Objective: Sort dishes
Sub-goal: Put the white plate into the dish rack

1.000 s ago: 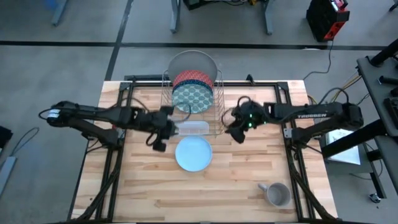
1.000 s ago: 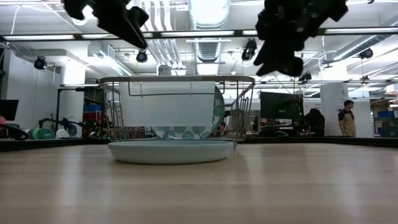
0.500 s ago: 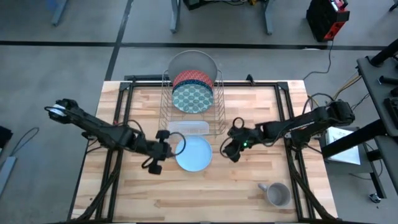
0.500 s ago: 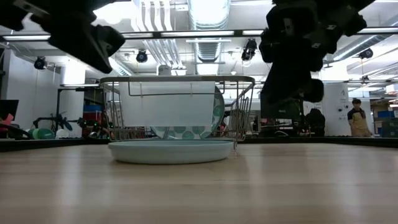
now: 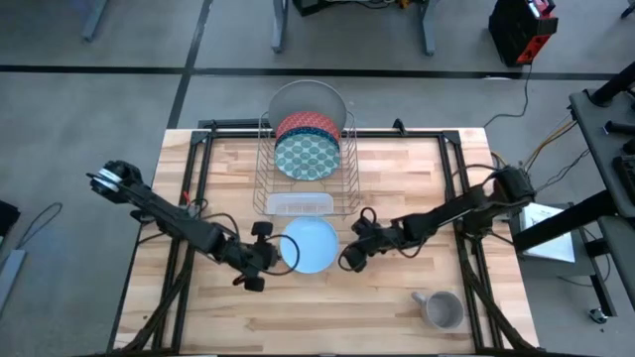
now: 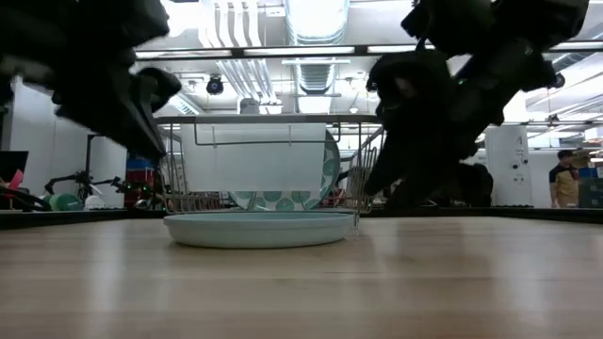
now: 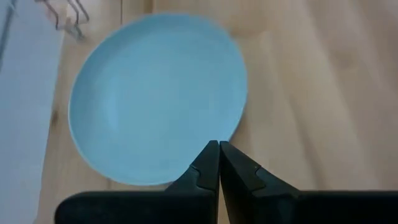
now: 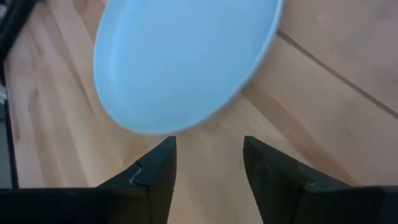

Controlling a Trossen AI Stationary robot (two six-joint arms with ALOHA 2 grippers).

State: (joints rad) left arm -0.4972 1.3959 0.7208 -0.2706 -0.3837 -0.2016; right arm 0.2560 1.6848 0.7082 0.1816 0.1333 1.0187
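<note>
The light-blue plate (image 5: 309, 245) lies flat on the wooden table in front of the wire rack (image 5: 349, 188). In the rack the grey plate (image 5: 308, 99), the red patterned plate (image 5: 308, 126) and the blue speckled plate (image 5: 306, 156) stand on edge. My left gripper (image 7: 219, 144) is shut, with its tips over the light-blue plate's left rim (image 7: 233, 127); the low view shows it above the plate (image 6: 262, 229). My right gripper (image 8: 208, 146) is open just right of that plate (image 8: 186, 62) and points at its rim.
A grey mug (image 5: 444, 309) stands near the table's front right corner. A pale box (image 5: 298, 205) hangs on the rack's front, just behind the light-blue plate. Bare wood lies in front of the plate and to both sides of it.
Both grippers have moved from beside the rack toward the table's near edge and downward. They have drawn in toward the light-blue plate from the left and the right. The plate has stayed where it was.
</note>
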